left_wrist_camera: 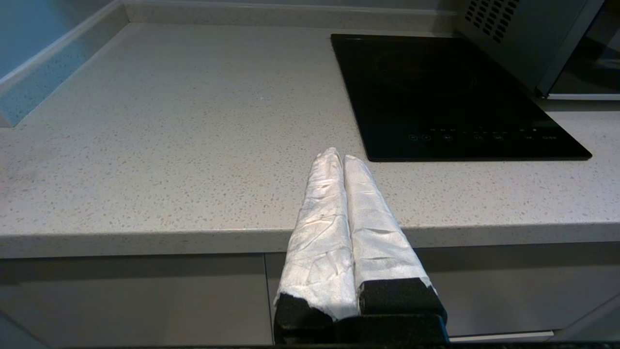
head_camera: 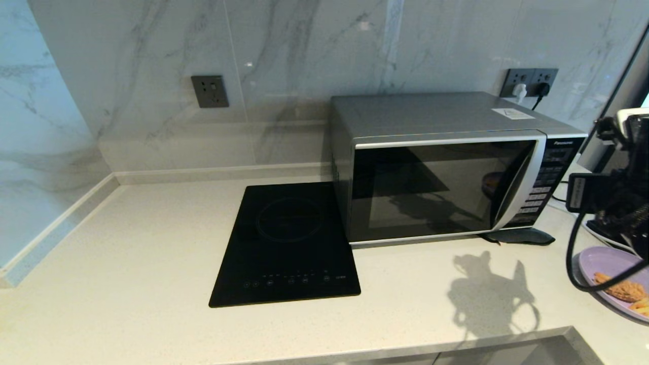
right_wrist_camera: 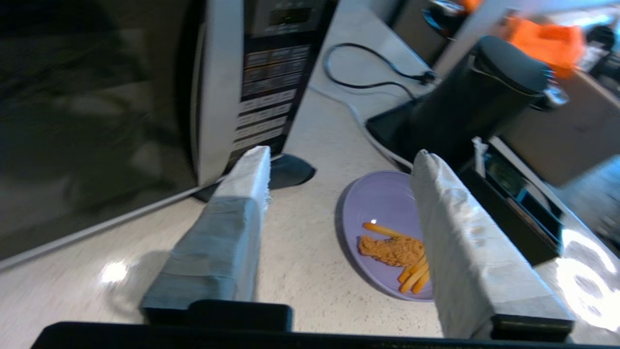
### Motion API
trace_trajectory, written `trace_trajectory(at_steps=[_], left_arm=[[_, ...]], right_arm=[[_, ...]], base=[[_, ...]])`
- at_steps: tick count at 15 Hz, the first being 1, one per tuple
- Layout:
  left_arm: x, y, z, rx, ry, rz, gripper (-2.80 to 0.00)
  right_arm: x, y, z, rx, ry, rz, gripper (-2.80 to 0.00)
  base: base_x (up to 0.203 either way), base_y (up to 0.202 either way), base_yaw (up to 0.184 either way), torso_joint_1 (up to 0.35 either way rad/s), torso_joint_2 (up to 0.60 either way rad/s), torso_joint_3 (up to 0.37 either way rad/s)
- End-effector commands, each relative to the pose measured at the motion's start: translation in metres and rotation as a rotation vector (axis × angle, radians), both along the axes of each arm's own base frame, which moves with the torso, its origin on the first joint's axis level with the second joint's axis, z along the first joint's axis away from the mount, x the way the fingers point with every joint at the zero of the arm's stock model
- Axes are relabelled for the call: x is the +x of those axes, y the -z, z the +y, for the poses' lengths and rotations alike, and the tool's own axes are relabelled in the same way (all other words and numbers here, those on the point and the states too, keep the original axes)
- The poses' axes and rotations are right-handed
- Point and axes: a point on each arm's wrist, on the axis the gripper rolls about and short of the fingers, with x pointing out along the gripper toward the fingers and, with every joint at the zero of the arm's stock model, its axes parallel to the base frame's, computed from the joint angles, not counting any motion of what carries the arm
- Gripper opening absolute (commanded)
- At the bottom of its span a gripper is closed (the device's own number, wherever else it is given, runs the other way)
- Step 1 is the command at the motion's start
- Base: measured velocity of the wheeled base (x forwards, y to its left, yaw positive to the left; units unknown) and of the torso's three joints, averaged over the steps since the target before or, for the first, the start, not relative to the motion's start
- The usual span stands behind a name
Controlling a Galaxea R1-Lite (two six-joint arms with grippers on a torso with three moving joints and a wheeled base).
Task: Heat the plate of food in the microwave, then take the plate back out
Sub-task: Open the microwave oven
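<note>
Speckled pale stone forms the worktop (head_camera: 152, 243), which meets marble-look walls at its far-left corner. Off the front edge toward the left, the left claw (left_wrist_camera: 337, 157) hangs higher than the worktop, its two white-wrapped fingers (left_wrist_camera: 322, 213) pressed together with nothing between them. A flat black induction hob (head_camera: 286, 243) lies flush in the middle of the worktop, its touch controls facing the front edge. Just beside the hob, toward the back edge, stands the silver microwave (head_camera: 446, 167), dark glass door closed, curved silver handle and black button panel on its right side. A grey wall socket (head_camera: 209, 91) sits on the back wall left of the microwave; two plugs occupy another socket behind its right end. Near the right edge, in front of the microwave's button panel, the lilac plate of food (right_wrist_camera: 382, 218) rests on the worktop, carrying a brown breaded piece and orange fries. Above it the right claw (right_wrist_camera: 339, 160) hovers with its wrapped fingers spread wide apart, holding nothing. A black kettle-like appliance (right_wrist_camera: 474, 102) stands just beyond the plate.
</note>
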Motion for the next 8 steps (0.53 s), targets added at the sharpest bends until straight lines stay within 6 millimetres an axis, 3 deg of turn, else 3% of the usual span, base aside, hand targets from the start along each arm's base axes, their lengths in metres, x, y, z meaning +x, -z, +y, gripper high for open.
trace_trajectory(at_steps=[1,3,8], left_arm=[[0.000,0.000,0.000,-0.001,-0.001,0.001,-2.80],[0.000,0.000,0.000,-0.001,-0.001,0.001,-2.80],[0.000,0.000,0.000,-0.001,-0.001,0.001,-2.80]], right_arm=[[0.045,0.024,0.012,-0.049,0.130,0.064,0.00],[0.065,0.031,0.017,-0.071,0.207,0.066,0.00],[0.093,0.036,0.025,-0.069,0.248,0.046,0.00]], base=[[0.000,0.000,0.000,0.000,0.00,0.000],[0.000,0.000,0.000,0.000,0.00,0.000],[0.000,0.000,0.000,0.000,0.00,0.000]])
